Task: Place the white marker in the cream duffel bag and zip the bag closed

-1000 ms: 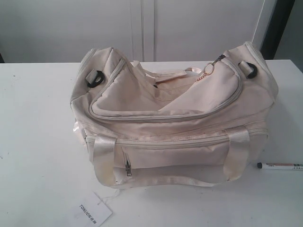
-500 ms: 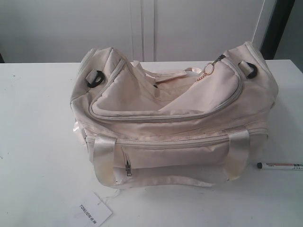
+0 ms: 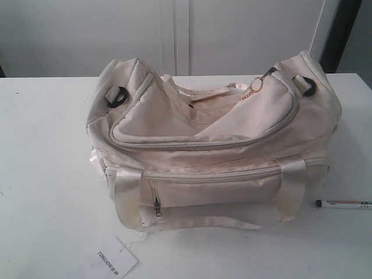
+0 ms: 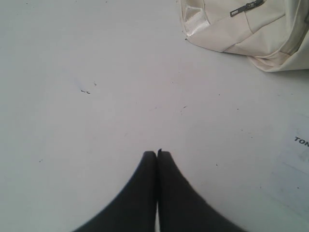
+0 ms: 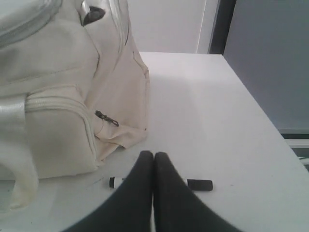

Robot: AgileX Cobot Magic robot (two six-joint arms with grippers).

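The cream duffel bag point(image 3: 209, 139) sits on the middle of the white table, its gold ring pull point(image 3: 257, 85) at the right end of the curved top zipper. The white marker point(image 3: 343, 203) lies flat on the table just right of the bag's front corner, black tip toward the bag. Neither gripper shows in the exterior view. In the right wrist view my right gripper point(image 5: 153, 154) is shut and empty above the marker point(image 5: 199, 184), whose middle is hidden behind the fingers; the bag point(image 5: 58, 96) is beside it. My left gripper point(image 4: 157, 153) is shut and empty over bare table, apart from the bag's corner point(image 4: 241, 29).
A white hang tag point(image 3: 116, 261) lies on the table in front of the bag's left end, also near the left gripper as the tag point(image 4: 297, 159). The table's edge point(image 5: 270, 121) runs close beyond the marker. A white wall stands behind the table.
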